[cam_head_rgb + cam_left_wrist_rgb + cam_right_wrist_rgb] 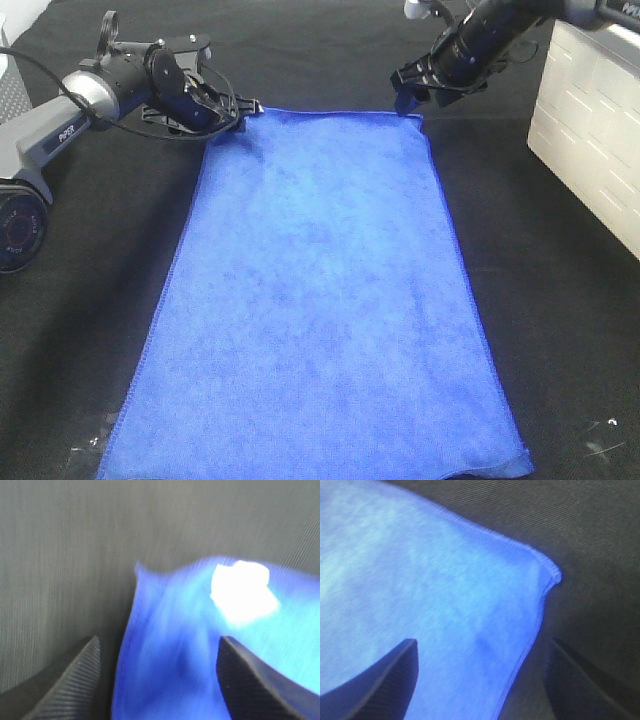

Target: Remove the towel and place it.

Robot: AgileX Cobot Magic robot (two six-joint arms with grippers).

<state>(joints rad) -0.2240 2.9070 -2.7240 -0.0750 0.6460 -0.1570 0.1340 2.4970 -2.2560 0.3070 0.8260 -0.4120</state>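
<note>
Left gripper (238, 108): at the far left corner of the towel, fingers (75, 680) spread, one on the black cloth and one over the blue fabric, the corner between them but not pinched.
Towel (320, 300): bright blue, spread flat and lengthwise on the black table cloth (560, 300), reaching from the far corners to the near edge; a white tag (242, 592) shows at the left corner in the left wrist view.
Right gripper (410, 95): at the far right corner, fingers (385, 680) spread, raised well above the towel's edge, nothing clamped.
White box (590, 130): far right, apart from the towel.
</note>
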